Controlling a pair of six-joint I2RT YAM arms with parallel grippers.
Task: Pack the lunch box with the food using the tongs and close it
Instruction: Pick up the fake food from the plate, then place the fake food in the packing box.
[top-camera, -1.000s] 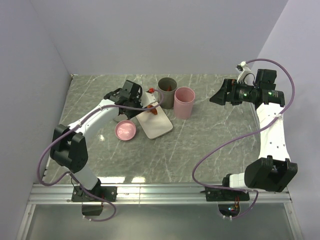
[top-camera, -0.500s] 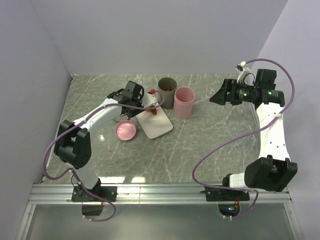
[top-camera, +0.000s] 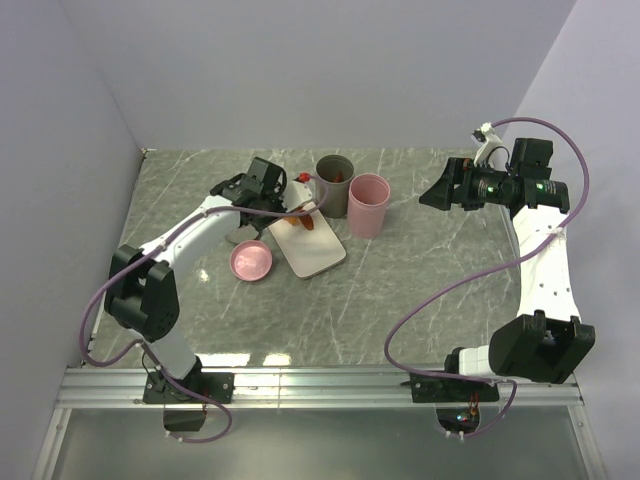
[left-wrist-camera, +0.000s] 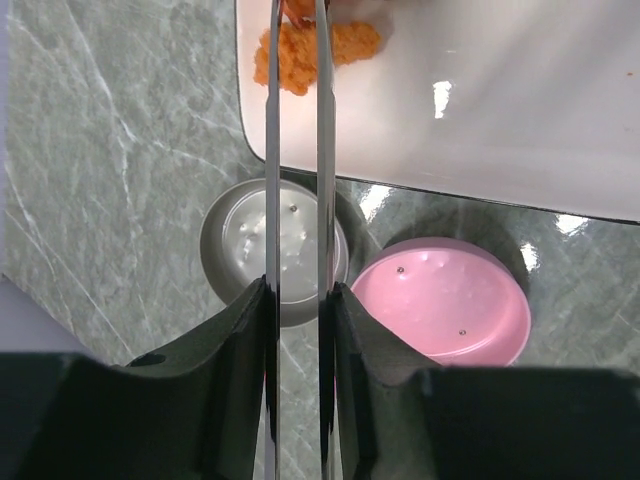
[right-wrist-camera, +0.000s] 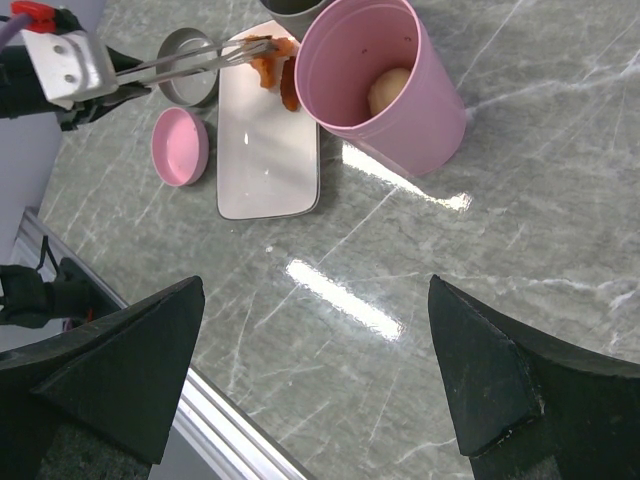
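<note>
Plainly the left end effector (left-wrist-camera: 298, 300) clamps the tongs (left-wrist-camera: 272, 150), long axis straight up the frame, tips at the food (left-wrist-camera: 345, 42); right end effector (right-wrist-camera: 312, 300) wide

— Was there any writing, label or number to read anywhere?
— None. The lunch box (top-camera: 333, 188), the pink cup (right-wrist-camera: 400, 110) and the white tray (right-wrist-camera: 268, 170) all showed plain surfaces, and nothing else bore legible marks.
</note>
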